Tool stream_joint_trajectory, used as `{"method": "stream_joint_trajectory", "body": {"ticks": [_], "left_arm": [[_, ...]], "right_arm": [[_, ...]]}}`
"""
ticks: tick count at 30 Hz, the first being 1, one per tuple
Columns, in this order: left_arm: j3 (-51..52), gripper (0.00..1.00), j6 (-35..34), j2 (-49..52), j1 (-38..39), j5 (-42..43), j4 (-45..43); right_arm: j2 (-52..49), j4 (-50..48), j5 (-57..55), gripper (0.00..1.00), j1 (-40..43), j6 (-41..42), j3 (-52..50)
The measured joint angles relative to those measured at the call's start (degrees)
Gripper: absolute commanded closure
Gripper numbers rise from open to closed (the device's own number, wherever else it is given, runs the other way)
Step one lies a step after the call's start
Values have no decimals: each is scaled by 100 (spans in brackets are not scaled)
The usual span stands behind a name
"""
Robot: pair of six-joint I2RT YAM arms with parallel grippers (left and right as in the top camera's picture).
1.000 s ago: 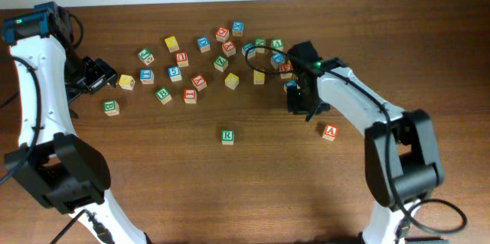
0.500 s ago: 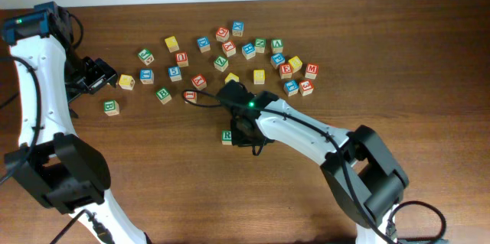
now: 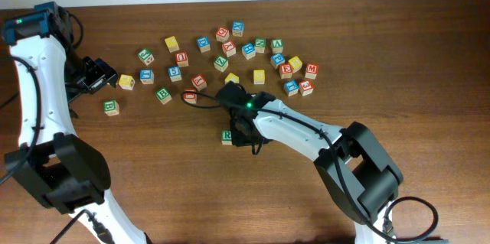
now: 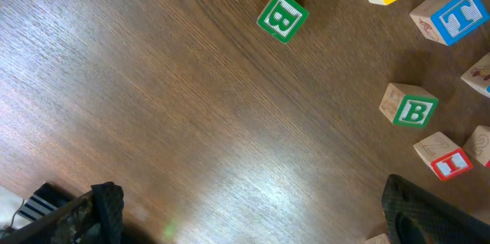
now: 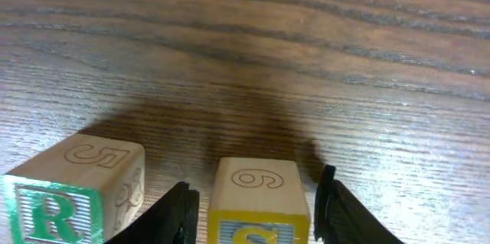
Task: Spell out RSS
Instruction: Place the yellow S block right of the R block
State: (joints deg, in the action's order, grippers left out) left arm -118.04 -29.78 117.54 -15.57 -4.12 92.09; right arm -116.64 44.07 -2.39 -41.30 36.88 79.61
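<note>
The green R block (image 3: 227,136) sits on the table in front of the block cluster and shows at lower left in the right wrist view (image 5: 53,194). A yellow S block (image 5: 256,198) rests on the table just right of it, with a small gap between the two. My right gripper (image 3: 243,131) straddles the S block (image 5: 256,213). A thin gap shows on each side, so the fingers look open. My left gripper (image 3: 96,76) is wide open and empty (image 4: 260,221) at the far left.
Several lettered blocks lie scattered across the back of the table, from a yellow one (image 3: 126,82) to a red M (image 3: 311,69). Two green B blocks (image 4: 282,16) (image 4: 409,106) and a blue T (image 4: 452,14) lie ahead of my left gripper.
My right arm swung left from the right side of the block cluster to beside the R block. Over the last half second it has barely moved. The left arm is still.
</note>
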Motion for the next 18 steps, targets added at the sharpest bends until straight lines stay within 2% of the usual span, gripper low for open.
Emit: {"method": "stream_joint_trajectory", "body": {"ticks": [4, 7, 8, 9, 10, 15, 17, 18], "left_arm": [[0, 1, 0, 0, 0, 2, -2], [-2, 1, 0, 0, 0, 0, -2], [0, 1, 2, 0, 0, 0, 0], [0, 1, 0, 0, 0, 0, -2], [0, 1, 0, 0, 0, 0, 0], [0, 1, 0, 0, 0, 0, -2], [0, 1, 0, 0, 0, 0, -2], [0, 1, 0, 0, 0, 0, -2]], "right_arm": [[0, -127, -20, 54, 175, -138, 2], [-31, -133, -33, 35, 306, -608, 304], [-35, -151, -55, 14, 308, -776, 492], [-35, -317, -173, 6, 319, -951, 774], [-44, -566, -282, 4, 330, -1058, 833], [-66, -2476, -542, 4, 391, -1355, 879], [-66, -2498, -901, 4, 531, -1357, 879], [-66, -2347, -962, 11, 638, -1355, 881]]}}
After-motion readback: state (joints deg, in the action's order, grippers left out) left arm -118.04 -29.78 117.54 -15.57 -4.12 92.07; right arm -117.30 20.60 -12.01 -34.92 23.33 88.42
